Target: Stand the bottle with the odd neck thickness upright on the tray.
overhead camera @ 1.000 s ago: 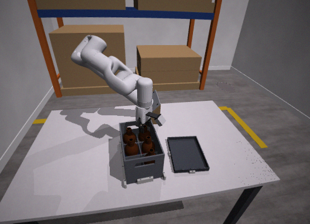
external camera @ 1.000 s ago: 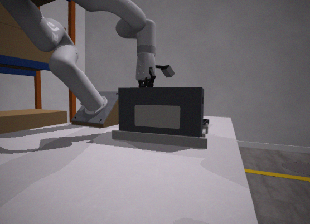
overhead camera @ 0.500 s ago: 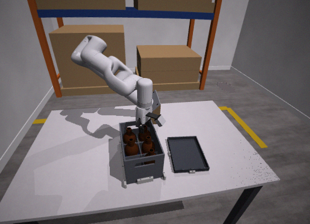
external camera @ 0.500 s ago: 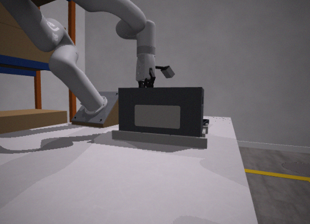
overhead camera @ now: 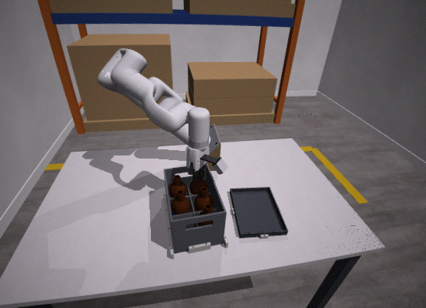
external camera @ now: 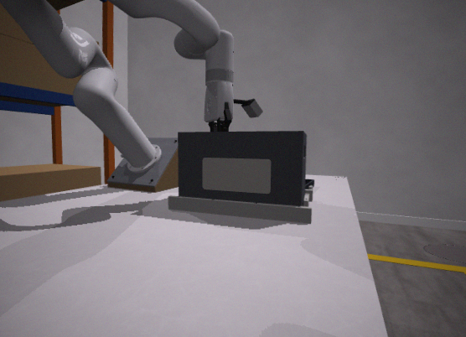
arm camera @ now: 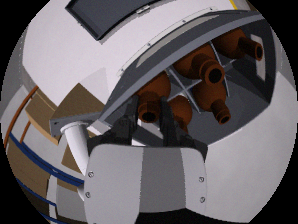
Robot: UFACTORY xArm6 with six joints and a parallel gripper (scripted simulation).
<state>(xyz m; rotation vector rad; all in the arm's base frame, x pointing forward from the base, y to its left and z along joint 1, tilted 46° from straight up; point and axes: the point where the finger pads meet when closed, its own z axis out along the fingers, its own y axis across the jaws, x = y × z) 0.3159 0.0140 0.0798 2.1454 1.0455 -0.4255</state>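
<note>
White bench [overhead camera: 115,217] fills mid-frame; your hand [overhead camera: 198,174] is closing on the neck of a brown glass bottle [overhead camera: 198,185] in the dark grey crate [overhead camera: 199,227], upper right cell. Let it seat, then lift straight up toward the black tray [overhead camera: 236,217].

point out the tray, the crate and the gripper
tray [overhead camera: 234,211]: top view, its left rim.
crate [overhead camera: 199,227]: top view, its front wall.
gripper [overhead camera: 198,174]: top view, between the fingertips at a bottle neck.
</note>
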